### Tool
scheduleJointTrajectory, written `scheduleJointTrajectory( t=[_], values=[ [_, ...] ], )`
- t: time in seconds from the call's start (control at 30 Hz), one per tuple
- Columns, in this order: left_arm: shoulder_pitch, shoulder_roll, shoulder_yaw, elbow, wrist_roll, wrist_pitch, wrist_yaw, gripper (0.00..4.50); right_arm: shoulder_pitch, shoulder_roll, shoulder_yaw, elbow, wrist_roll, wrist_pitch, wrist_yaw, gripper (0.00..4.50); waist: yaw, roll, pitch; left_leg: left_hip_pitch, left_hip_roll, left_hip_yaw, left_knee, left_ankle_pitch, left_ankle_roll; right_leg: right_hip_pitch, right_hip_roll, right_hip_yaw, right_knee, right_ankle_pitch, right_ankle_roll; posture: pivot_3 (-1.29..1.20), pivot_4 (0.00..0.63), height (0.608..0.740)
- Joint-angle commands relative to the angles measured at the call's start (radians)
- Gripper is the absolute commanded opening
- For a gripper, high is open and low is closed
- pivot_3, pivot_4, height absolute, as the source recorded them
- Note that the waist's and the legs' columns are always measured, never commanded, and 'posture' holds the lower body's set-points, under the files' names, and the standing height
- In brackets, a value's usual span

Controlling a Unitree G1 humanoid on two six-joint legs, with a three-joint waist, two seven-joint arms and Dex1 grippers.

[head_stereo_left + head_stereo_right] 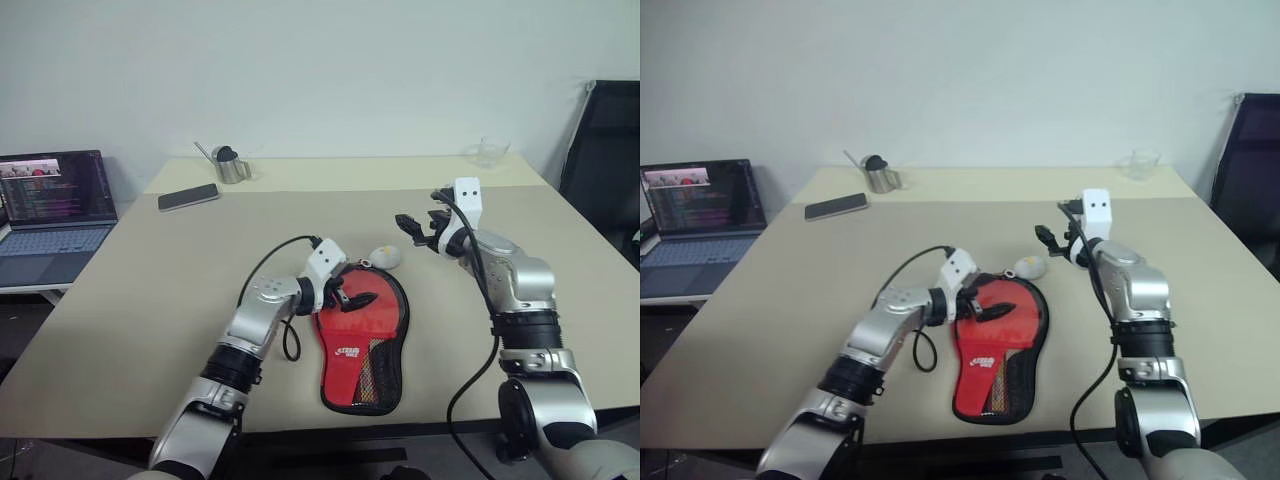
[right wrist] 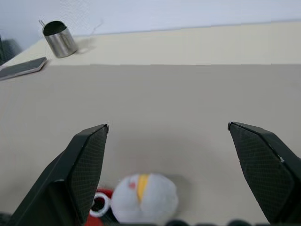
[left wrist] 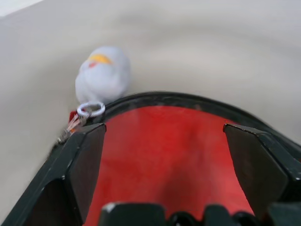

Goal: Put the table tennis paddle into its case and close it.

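Paddle case [image 1: 362, 340], red side up with its white logo and mesh pocket showing, lies flat on the beige surface [image 1: 130, 310] near the front edge, its narrow end toward the robot. Dark and light stripes show through the mesh, which could be the handle of the table tennis paddle, though I cannot tell for sure. A small white-and-yellow charm [image 1: 385, 257] rests on the surface just past the round end of the case, tied to it by a small ring.

The left gripper [image 1: 352, 297] hangs low over the round end of the case, its jaws spread wide with nothing between them; in the left wrist view the black fingers [image 3: 84, 160] frame the red fabric and black trim. The right gripper [image 1: 415, 228] is raised above the surface, beyond and to the right of the charm, jaws likewise released and empty.

Farther back on the left are a dark phone [image 1: 188, 197] and a steel cup [image 1: 232, 166]. A clear glass [image 1: 489, 152] stands at the far right corner. An open laptop [image 1: 50, 215] sits on a separate stand to the left.
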Motion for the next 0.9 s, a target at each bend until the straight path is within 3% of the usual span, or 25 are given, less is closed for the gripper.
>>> scheduleJointTrajectory(
  t=[0.03,0.17,0.43,0.63,0.83,0.9],
  values=[
    [-0.028,-0.027,-0.016,0.017,0.039,-0.016,0.064,4.41,-0.069,0.02,-0.02,0.107,-0.009,-0.096,-0.043,4.5,0.0,0.0,0.0,0.0,0.0,0.0,0.0,0.0,0.0,0.0,0.0,0.0,0.0,0.0,0.0,0.0,0.15,0.74],
    [0.011,-0.082,-0.005,0.02,0.02,0.035,0.106,4.41,-0.131,0.071,0.008,0.357,-0.058,-0.25,-0.096,4.5,-0.002,0.0,0.0,0.0,0.0,0.0,-0.001,0.0,0.0,0.0,0.0,0.0,-0.001,0.0,0.0,0.0,0.15,0.74],
    [0.066,-0.082,-0.015,-0.074,0.029,0.094,0.133,4.41,-0.225,0.121,-0.022,0.686,-0.086,-0.377,-0.215,4.5,-0.003,0.0,0.0,0.0,0.0,0.0,-0.001,0.002,-0.003,0.0,-0.001,0.001,0.0,0.0,0.0,0.0,0.15,0.74],
    [0.091,-0.08,-0.001,-0.115,0.018,0.181,0.157,4.41,-0.245,0.146,-0.011,0.76,-0.089,-0.377,-0.194,4.5,-0.004,0.001,0.0,0.0,0.0,0.001,-0.001,0.002,-0.003,0.0,-0.001,0.001,0.0,0.0,0.0,0.0,0.15,0.74],
    [0.11,-0.079,-0.011,-0.092,0.023,0.153,0.167,4.41,-0.242,0.167,-0.007,0.76,-0.086,-0.375,-0.165,4.5,-0.004,0.001,0.0,0.0,0.0,0.001,-0.001,0.002,-0.003,0.0,-0.001,0.001,0.0,0.0,0.0,0.0,0.15,0.74],
    [0.109,-0.081,-0.008,-0.089,0.023,0.15,0.173,4.5,-0.24,0.169,-0.007,0.757,-0.087,-0.378,-0.169,4.12,-0.004,0.001,0.0,0.0,0.0,0.0,-0.001,0.002,-0.003,0.0,-0.001,0.001,0.0,0.0,0.0,0.0,0.15,0.74]
  ],
)
